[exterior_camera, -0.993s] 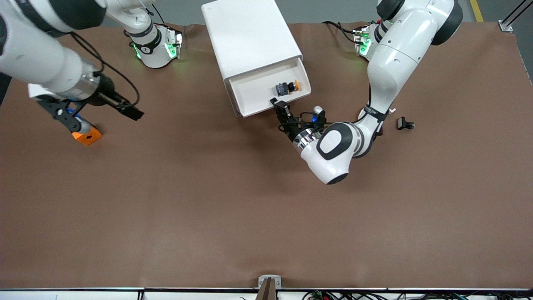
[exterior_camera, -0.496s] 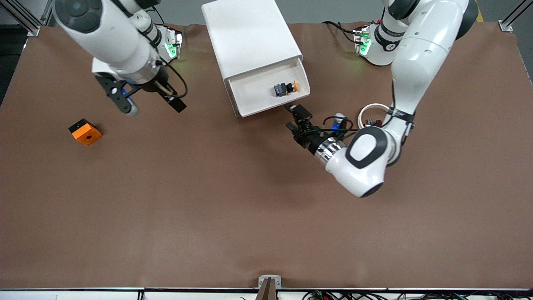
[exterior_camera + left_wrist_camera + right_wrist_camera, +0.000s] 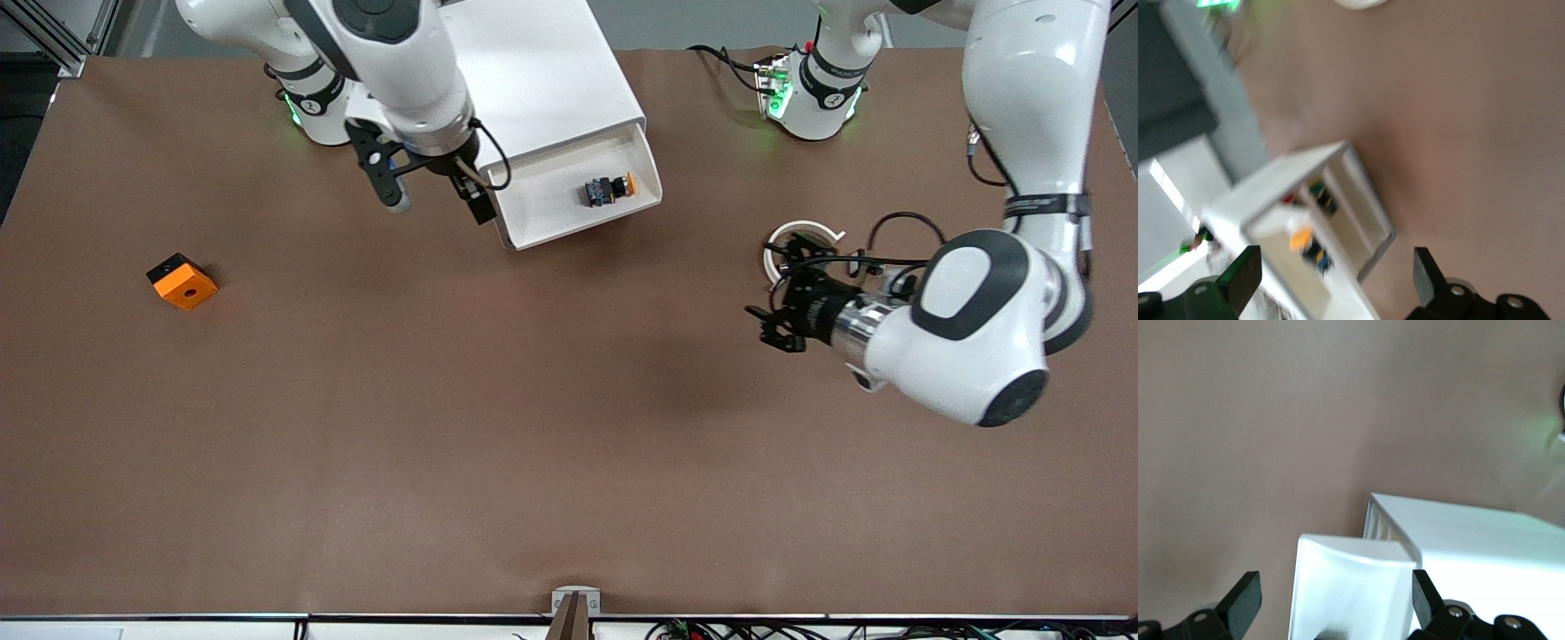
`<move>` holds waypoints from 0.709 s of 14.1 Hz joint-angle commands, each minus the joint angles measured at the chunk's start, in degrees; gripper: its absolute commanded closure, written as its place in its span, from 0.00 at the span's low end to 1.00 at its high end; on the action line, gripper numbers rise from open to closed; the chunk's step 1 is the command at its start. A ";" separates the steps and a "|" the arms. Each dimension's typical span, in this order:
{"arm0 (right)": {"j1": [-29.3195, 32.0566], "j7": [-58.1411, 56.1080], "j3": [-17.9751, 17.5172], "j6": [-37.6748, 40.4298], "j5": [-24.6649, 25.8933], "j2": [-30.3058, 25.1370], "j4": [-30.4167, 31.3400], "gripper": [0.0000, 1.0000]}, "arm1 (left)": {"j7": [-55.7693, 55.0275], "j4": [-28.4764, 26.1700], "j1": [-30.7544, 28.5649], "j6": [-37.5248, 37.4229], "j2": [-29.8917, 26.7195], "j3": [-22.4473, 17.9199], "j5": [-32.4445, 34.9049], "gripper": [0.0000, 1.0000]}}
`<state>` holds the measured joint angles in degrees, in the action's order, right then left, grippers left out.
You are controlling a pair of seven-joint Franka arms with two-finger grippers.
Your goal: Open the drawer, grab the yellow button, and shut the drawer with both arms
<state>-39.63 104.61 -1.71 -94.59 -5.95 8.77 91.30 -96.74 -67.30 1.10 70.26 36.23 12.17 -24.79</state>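
- front view: bright, even light from overhead; sharp across the whole table (image 3: 569,462); no glare on the matte brown cover
- soft, diffuse shadows only; a faint dark patch on the cover near the left arm (image 3: 969,329); a thin one under the open drawer (image 3: 578,191)
- glossy arm shells carry broad white highlights; green lamps at both bases cast a small green tint on the cover
- left wrist view: heavy motion blur; cabinet (image 3: 1305,227) and button (image 3: 1301,239) smeared, edges streaked; green flare in one corner
- right wrist view: soft and slightly blurred; white cabinet (image 3: 1458,540) near overexposed; faint green glow at one edge
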 commanded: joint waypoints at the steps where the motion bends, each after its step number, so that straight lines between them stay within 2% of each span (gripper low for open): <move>1: -3.77 8.39 0.74 -0.77 0.06 2.47 -1.82 0.00 | 16.62 -1.17 -0.84 3.91 -2.38 -0.13 8.23 0.00; 5: -7.30 17.28 0.65 -0.77 0.14 7.48 -4.81 0.00 | 31.57 -1.78 -0.75 6.03 -3.61 0.48 17.57 0.00; 7: -8.09 20.01 0.65 -0.77 0.14 10.81 -7.62 0.00 | 39.40 -2.75 -1.45 6.20 -6.51 0.39 17.84 0.00; 10: -9.32 22.74 0.74 -0.77 -0.03 15.21 -12.01 0.00 | 43.82 -2.93 -1.63 6.90 -8.54 0.39 17.84 0.00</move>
<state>-47.64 124.57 -1.62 -96.31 -5.90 20.11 84.61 -56.09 -67.55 -0.31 75.65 30.73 12.49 -7.97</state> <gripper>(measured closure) 0.000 0.000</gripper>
